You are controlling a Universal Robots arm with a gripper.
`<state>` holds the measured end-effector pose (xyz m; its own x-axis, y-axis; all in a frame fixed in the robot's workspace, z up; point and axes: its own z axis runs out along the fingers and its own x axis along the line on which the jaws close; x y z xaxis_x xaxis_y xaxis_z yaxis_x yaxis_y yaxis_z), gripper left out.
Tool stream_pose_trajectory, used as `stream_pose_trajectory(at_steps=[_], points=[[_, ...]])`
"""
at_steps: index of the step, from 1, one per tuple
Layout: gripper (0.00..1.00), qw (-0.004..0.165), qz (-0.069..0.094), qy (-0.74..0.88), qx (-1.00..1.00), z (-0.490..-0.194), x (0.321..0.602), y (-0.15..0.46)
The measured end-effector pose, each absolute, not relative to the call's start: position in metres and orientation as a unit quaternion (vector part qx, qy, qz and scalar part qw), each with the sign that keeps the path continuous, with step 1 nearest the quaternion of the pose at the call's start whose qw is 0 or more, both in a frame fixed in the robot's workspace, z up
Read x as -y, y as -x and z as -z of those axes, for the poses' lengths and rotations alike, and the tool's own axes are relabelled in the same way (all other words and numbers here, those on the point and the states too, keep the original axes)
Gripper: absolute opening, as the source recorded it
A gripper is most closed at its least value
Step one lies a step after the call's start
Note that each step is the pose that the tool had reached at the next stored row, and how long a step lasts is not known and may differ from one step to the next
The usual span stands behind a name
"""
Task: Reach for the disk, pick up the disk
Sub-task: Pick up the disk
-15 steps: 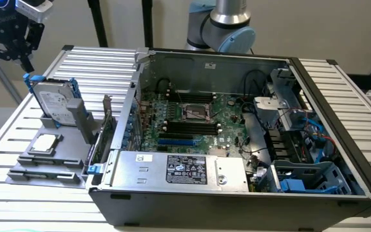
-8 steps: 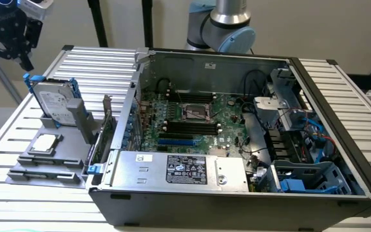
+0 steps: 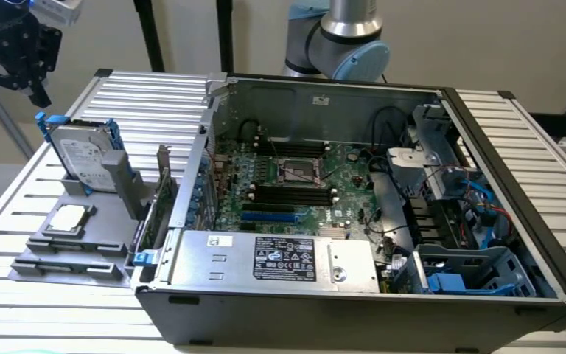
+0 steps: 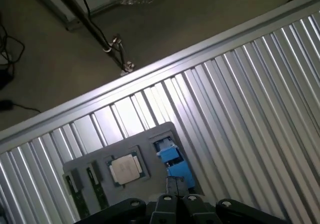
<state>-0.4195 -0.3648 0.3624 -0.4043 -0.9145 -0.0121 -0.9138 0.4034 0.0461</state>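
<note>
Right now your gripper (image 3: 33, 85) hangs high above the grey holder (image 3: 106, 230), jaws pinched together on nothing. The disk (image 3: 82, 156) stands on edge in that holder, well below the fingers. To reach well, I judge you should centre over its top edge and spread the jaws before descending. The exterior view gives the height gap; the wrist view gives overhead alignment, with the disk (image 4: 172, 160) beside the silver chip (image 4: 125, 168).

Your slatted aluminium table (image 3: 529, 140) stands before a plain pale wall (image 3: 500, 44), with black stand poles (image 3: 149, 37) behind it and dark cables (image 4: 5, 105) lying on the grey floor (image 4: 165, 29).
</note>
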Motion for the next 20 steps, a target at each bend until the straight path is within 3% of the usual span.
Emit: stream_pose_trajectory(at_steps=[20], points=[[0.11,0.008,0.020,-0.651,0.759,-0.3619,0.3627,0.4195]])
